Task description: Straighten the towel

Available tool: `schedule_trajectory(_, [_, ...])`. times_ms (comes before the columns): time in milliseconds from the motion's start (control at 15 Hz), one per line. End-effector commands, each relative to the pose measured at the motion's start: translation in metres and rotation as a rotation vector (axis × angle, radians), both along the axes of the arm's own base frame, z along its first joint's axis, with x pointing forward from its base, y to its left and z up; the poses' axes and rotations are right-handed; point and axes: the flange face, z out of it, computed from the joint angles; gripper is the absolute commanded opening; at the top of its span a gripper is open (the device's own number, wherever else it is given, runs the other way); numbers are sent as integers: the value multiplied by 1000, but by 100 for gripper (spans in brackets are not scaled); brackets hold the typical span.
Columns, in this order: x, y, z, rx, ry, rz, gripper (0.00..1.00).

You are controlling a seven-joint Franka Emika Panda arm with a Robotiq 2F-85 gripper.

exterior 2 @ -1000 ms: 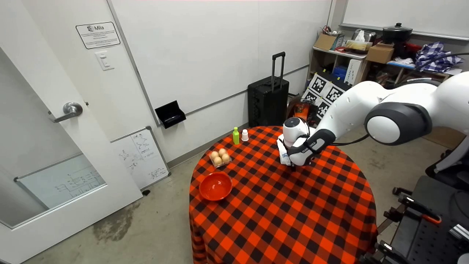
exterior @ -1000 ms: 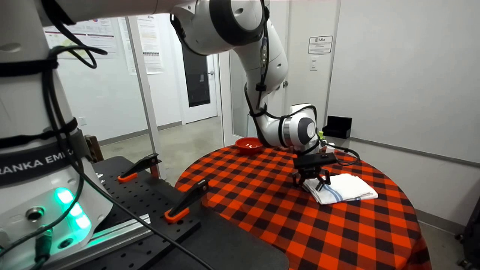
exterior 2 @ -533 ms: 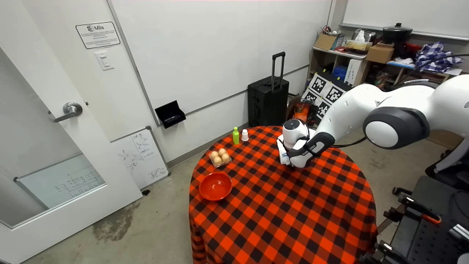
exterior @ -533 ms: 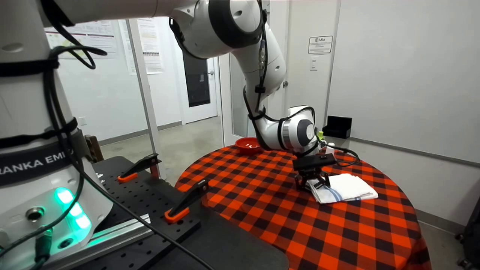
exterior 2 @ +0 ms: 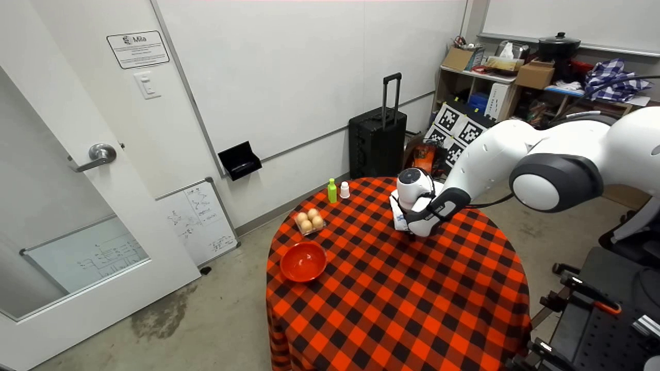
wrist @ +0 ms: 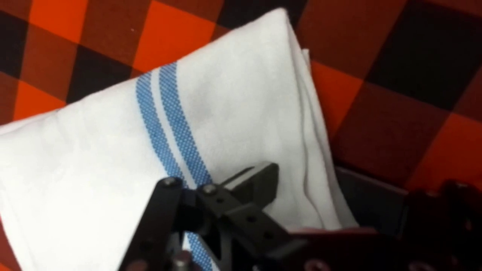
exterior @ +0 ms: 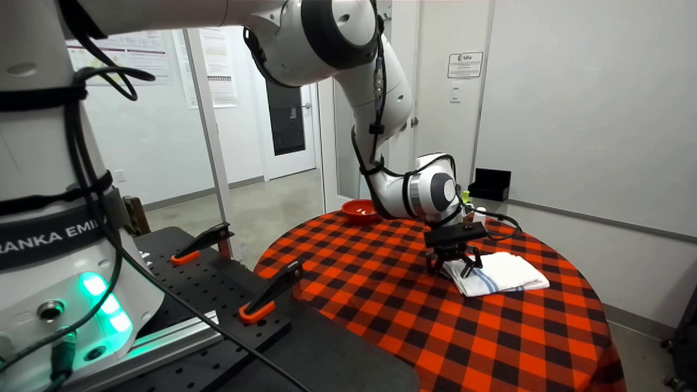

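Observation:
A folded white towel (exterior: 509, 272) with blue stripes lies on the checked tablecloth. In an exterior view (exterior 2: 398, 215) the arm hides most of it. In the wrist view the towel (wrist: 241, 101) lies slanted, with its layered fold edge at the right slightly wavy. My gripper (exterior: 451, 270) is low at the towel's near edge. In the wrist view the gripper (wrist: 312, 188) is open around that edge. One finger (wrist: 263, 182) is over the towel's top. The opposite finger (wrist: 371, 201) is beside the edge, partly covered by the towel.
A red bowl (exterior 2: 303, 262), a clear pack of several eggs (exterior 2: 310, 221), a green bottle (exterior 2: 332, 190) and a small white bottle (exterior 2: 345, 190) stand along the round table's (exterior 2: 392, 319) far side. Clamps (exterior: 272, 291) sit on the robot's base plate.
Half a second ago the fingers were closer together at the towel's edge and the edge was drawn in. Now the fingers are apart again and the edge is spread back out.

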Motion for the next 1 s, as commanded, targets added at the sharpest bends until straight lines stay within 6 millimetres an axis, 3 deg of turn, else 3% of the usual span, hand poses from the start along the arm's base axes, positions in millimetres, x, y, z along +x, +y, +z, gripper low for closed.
schedule_trajectory(0, [1, 1, -7, -24, -20, -3, 9])
schedule_trajectory(67, [1, 1, -7, -26, -21, -4, 1])
schedule_trajectory(267, [1, 0, -6, -30, -26, -14, 0])
schedule_trajectory(333, [2, 0, -6, -31, -27, -17, 25])
schedule_trajectory(467, [1, 0, -6, -31, -25, -21, 29])
schedule_trajectory(933, [0, 2, -8, -24, -30, -40, 79])
